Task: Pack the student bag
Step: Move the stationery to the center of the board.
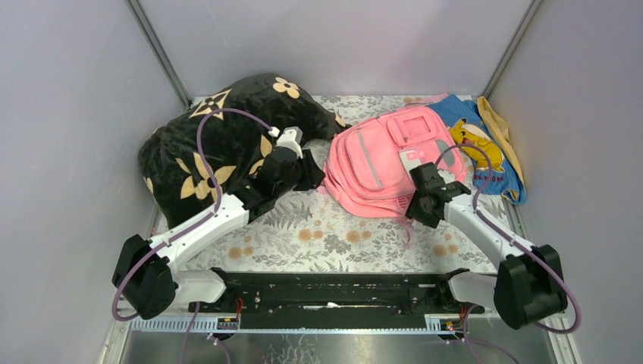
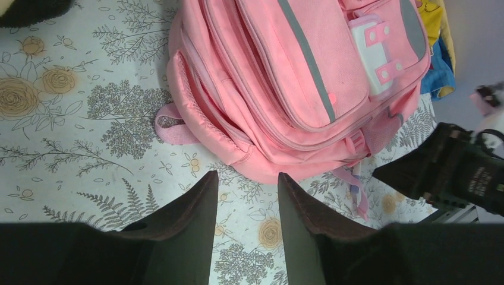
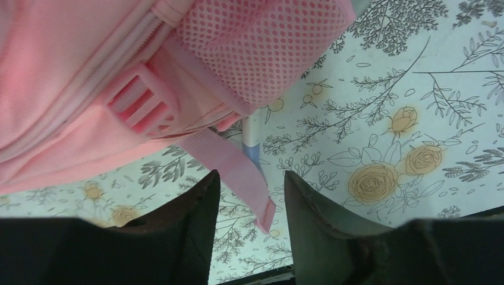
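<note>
Dark left jaws stand apart and empty over the flower-printed desk (image 2: 71, 136), near the rounded pink fabric corner of the student bag (image 2: 285, 77). The right jaws, apart, frame a flat woven strap (image 3: 229, 172) below a mesh pocket (image 3: 261, 47) and ribbed buckle (image 3: 139, 104). The bag lies between a black pillow (image 1: 220, 144) and blue cloth (image 1: 459, 114), desk open along its near edge.
</note>
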